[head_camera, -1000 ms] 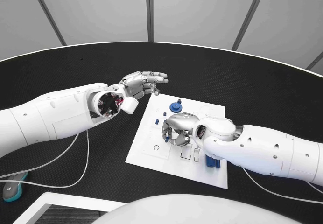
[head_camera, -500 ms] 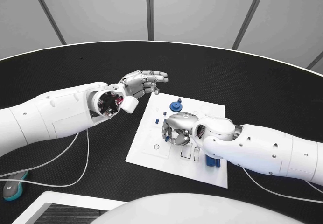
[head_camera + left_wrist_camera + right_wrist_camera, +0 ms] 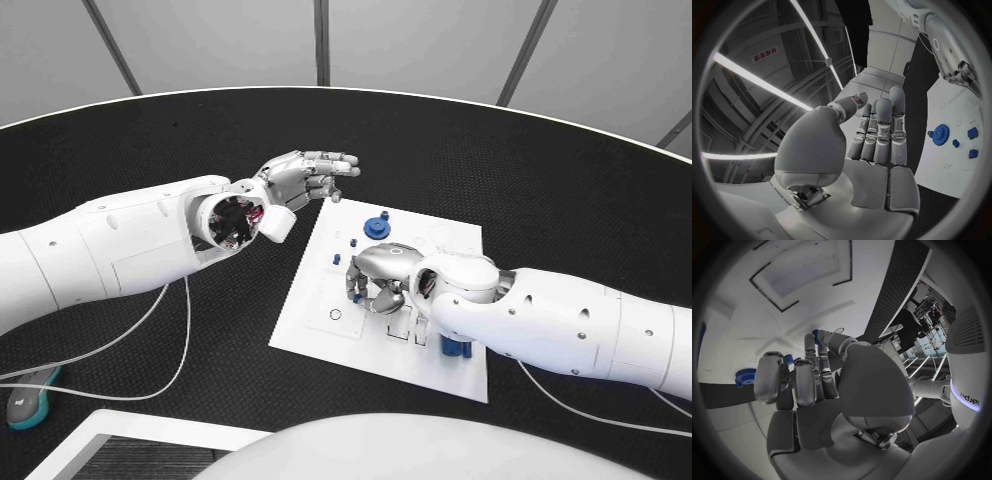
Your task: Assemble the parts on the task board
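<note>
Blue gear and small blue pegs beyond right hand (image 3: 382, 275).

arms (image 3: 101, 250): glossy white, round-jointed | robot hand (image 3: 306, 178): silver, segmented | cables (image 3: 173, 335): white

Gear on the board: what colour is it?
Blue; the gear shows best in the left wrist view, on the white board.
</note>
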Controlling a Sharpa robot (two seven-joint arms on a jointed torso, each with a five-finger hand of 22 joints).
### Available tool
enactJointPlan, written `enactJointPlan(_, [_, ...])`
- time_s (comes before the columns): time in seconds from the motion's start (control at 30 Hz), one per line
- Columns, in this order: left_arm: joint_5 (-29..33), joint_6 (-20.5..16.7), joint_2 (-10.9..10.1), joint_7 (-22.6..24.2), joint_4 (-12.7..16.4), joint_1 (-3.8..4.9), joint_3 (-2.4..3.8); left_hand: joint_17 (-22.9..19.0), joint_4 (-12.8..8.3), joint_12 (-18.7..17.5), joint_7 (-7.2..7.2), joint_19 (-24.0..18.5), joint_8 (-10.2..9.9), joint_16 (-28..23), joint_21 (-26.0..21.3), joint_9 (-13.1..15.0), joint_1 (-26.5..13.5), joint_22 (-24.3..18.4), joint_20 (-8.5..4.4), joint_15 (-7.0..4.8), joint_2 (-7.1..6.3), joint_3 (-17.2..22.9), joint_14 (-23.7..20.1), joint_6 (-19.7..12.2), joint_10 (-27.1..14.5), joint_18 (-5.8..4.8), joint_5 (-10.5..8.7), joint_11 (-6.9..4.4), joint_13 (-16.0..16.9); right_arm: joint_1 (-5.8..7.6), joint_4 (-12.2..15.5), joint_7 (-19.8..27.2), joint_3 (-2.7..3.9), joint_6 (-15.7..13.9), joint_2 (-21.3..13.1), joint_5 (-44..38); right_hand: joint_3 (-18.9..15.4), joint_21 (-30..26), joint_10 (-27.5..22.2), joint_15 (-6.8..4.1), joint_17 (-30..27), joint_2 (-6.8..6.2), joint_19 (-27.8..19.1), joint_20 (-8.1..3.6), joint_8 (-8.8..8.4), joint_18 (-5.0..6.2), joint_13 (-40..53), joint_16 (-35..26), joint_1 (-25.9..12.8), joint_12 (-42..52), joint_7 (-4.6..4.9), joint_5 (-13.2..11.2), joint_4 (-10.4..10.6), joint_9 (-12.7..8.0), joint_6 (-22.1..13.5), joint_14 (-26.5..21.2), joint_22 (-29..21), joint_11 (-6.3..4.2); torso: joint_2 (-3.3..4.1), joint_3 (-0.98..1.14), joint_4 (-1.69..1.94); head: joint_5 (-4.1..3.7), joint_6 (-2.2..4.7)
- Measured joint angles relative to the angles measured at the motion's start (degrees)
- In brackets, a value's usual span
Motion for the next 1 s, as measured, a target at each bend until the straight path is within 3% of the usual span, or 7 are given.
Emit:
enactJointPlan(0.4, [-0.01, 0.07, 0.05, -0.14, -0.04, 0.01, 0.00, 0.00, 0.00, 0.00, 0.00, 0.00, 0.00, 0.00, 0.00, 0.00, 0.00, 0.00, 0.00, 0.00, 0.00, 0.00, 0.00, 0.00, 0.00, 0.00, 0.00, 0.00, 0.00, -0.63, -0.33, -0.03, -0.04, 0.53, 0.36, -0.01, 0.01, 0.00, 0.19, 0.00, 0.00, 0.00, 0.00, 0.00, -0.07, 0.01, 0.01, 0.00, 0.00, 0.00, -0.02, 0.01, 0.00, 0.02, -0.02, 0.00, 0.04, 0.01, 0.01, 0.01, -0.01, 0.08, -0.21])
enactJointPlan(0.53, [-0.01, 0.09, 0.08, -0.17, -0.10, 0.01, 0.01, 0.00, 0.00, 0.00, 0.00, 0.00, 0.00, 0.00, 0.00, 0.01, 0.00, 0.01, 0.00, 0.00, 0.00, 0.01, 0.00, 0.00, 0.00, 0.00, 0.00, 0.00, 0.00, -0.67, -0.49, 0.03, -0.05, 0.44, 0.39, -0.01, -0.24, 0.30, 0.10, 0.00, -0.30, 0.26, 0.00, 0.00, -0.14, 0.01, -0.02, 0.00, -0.35, -0.69, 0.68, 0.01, -0.24, 0.00, -0.76, 0.00, 0.04, 0.10, -0.02, 0.01, -0.02, 0.08, -0.24])
enactJointPlan(0.67, [-0.01, 0.09, 0.05, -0.19, -0.11, 0.01, 0.01, 0.00, 0.00, 0.00, 0.00, 0.00, 0.00, 0.00, 0.00, 0.01, 0.00, 0.01, 0.00, 0.00, 0.00, 0.01, 0.00, 0.00, 0.00, 0.00, 0.00, 0.00, 0.01, -0.68, -0.56, 0.32, -0.05, 0.13, 0.29, -0.01, -1.09, -0.31, -2.69, 0.87, -0.80, -1.30, 0.08, 0.12, -2.42, 0.01, -0.08, -0.32, -2.66, -2.53, 2.09, 1.36, -0.06, -0.68, -4.62, -0.04, 0.04, 2.21, -0.03, 0.01, -0.03, 0.02, -0.24])
enactJointPlan(0.73, [-0.01, 0.09, 0.04, -0.21, -0.11, 0.01, 0.01, 0.00, 0.00, 0.00, 0.00, 0.00, 0.00, 0.00, 0.00, 0.01, 0.00, 0.01, 0.00, 0.00, 0.00, 0.01, 0.00, 0.00, 0.00, -0.01, 0.00, 0.00, 0.01, -0.68, -0.41, 0.42, -0.05, -0.10, 0.11, -0.01, -1.58, -1.15, -3.25, 1.15, -1.11, -1.96, 0.10, 0.52, -3.29, 0.05, -0.07, -0.46, -3.33, -3.09, 2.24, 1.45, 0.00, -1.03, -6.01, 0.10, 0.04, 2.77, -0.03, 0.01, -0.03, 0.01, -0.19])
enactJointPlan(0.9, [-0.01, 0.14, 0.02, -0.24, -0.19, 0.01, 0.01, 0.01, 0.00, 0.00, 0.00, 0.00, 0.00, 0.00, 0.00, 0.01, 0.00, 0.01, 0.00, 0.00, 0.00, 0.01, 0.00, 0.00, 0.00, 0.00, 0.00, 0.00, 0.01, -0.68, 0.48, 0.39, -0.06, -1.28, -0.67, -0.01, -3.34, -4.86, -8.42, 1.27, -3.63, -3.51, -0.41, 1.44, -4.73, 0.16, -2.26, -2.36, -4.87, -5.06, 1.60, -0.58, 0.44, -1.53, -8.45, -0.02, 0.03, 2.31, -0.03, 0.01, -0.03, -0.16, -0.08])
enactJointPlan(1.0, [-0.01, 0.27, -0.01, -0.30, -0.24, 0.01, 0.01, -0.06, 0.17, 0.00, 0.00, 0.00, 0.00, -0.23, -0.22, -0.03, 0.00, -0.07, 0.00, 0.00, 0.00, -0.16, 0.00, 0.00, 0.00, 0.00, 0.00, 0.00, -0.03, -0.68, 1.52, 0.23, -0.06, -2.51, -1.48, -0.01, -4.12, -5.96, -9.06, 1.34, -4.47, -3.61, -0.76, 1.51, -5.11, 0.16, -2.32, -2.75, -4.97, -4.49, 1.10, -1.48, 0.56, -1.60, -8.95, -0.09, 0.03, 2.22, -0.05, 0.01, -0.03, -0.25, -0.03])
